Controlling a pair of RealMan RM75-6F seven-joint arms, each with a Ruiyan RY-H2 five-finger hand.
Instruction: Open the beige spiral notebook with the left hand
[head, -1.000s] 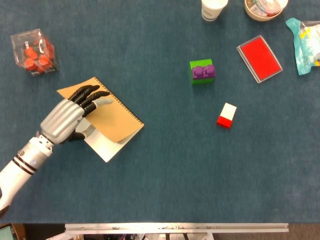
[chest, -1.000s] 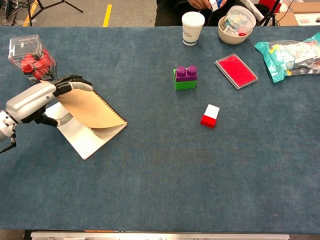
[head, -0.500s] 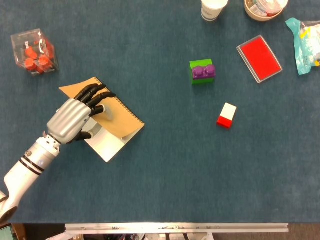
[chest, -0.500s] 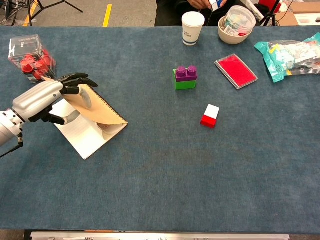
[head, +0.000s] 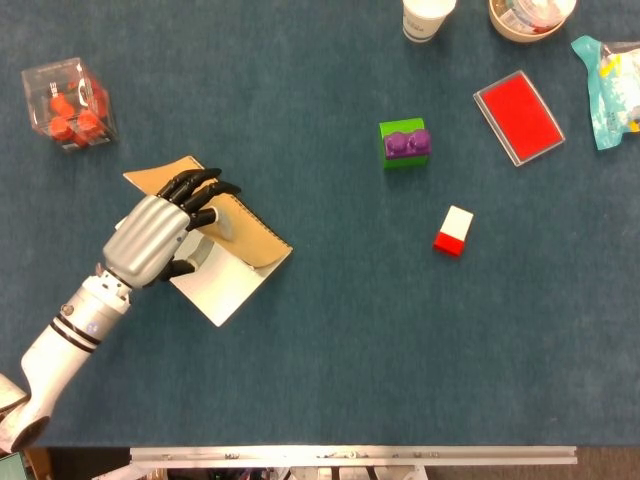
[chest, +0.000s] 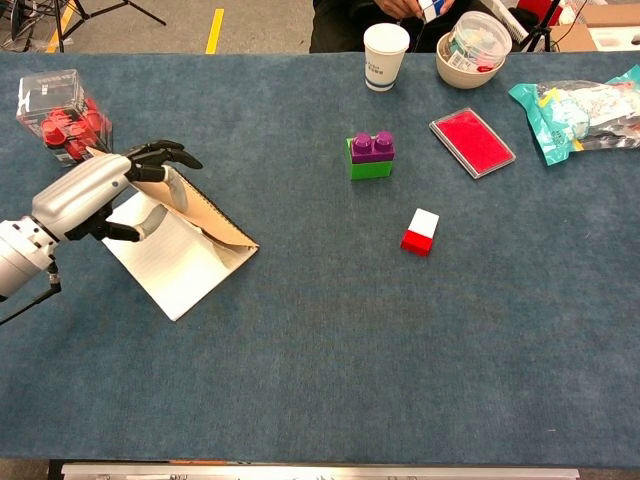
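The beige spiral notebook (head: 250, 238) (chest: 215, 222) lies at the table's left, its spiral edge toward the right. Its beige cover is lifted steeply off the white lined pages (head: 222, 288) (chest: 178, 262). My left hand (head: 150, 237) (chest: 85, 193) holds the cover's free edge, dark fingers (head: 205, 188) over the top and the thumb underneath. The cover stands tilted up, hinged at the spiral. My right hand is in neither view.
A clear box of red pieces (head: 68, 103) (chest: 55, 110) stands just beyond the notebook at far left. A green and purple block (head: 404, 143), a red and white block (head: 453, 231), a red flat case (head: 518, 116), a paper cup (chest: 386, 56), a bowl (chest: 473, 50) and a teal bag (chest: 585, 115) lie right.
My left hand has moved right and raised the cover further. The cover went from a shallow curl to a steep tilt, and more of the white page shows.
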